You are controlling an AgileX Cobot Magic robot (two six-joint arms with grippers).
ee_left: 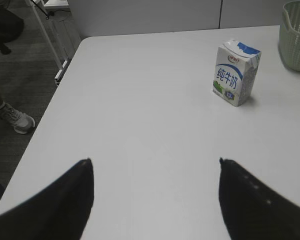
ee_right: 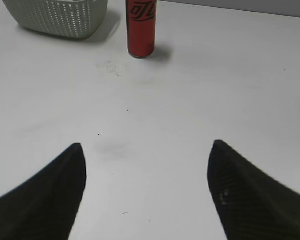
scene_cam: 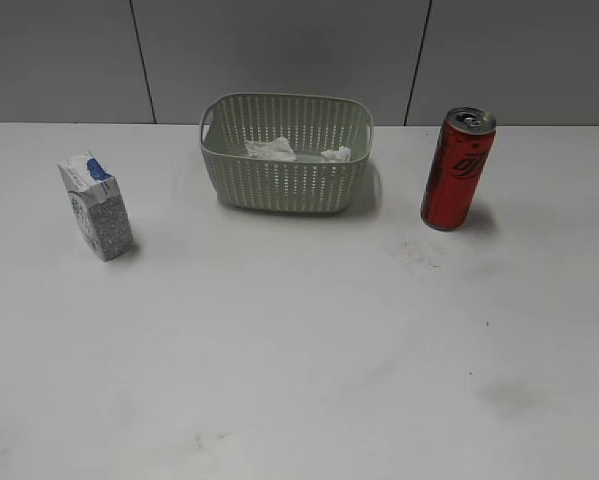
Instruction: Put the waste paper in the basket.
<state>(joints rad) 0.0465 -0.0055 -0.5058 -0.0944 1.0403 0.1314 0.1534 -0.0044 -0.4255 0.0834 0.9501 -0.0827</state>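
The pale green lattice basket (scene_cam: 285, 180) stands at the back middle of the table. Crumpled white waste paper lies inside it: one wad (scene_cam: 270, 149) on the left and another (scene_cam: 337, 154) on the right; more may be hidden behind the wall. The basket's corner shows in the left wrist view (ee_left: 296, 40) and the right wrist view (ee_right: 64, 20). My left gripper (ee_left: 155, 162) is open and empty above bare table. My right gripper (ee_right: 147, 145) is open and empty above bare table. Neither gripper shows in the exterior view.
A white-and-blue milk carton (scene_cam: 96, 205) stands left of the basket, also in the left wrist view (ee_left: 235, 73). A red can (scene_cam: 457, 169) stands to the right, also in the right wrist view (ee_right: 140, 27). The table's left edge (ee_left: 54, 100) drops to the floor.
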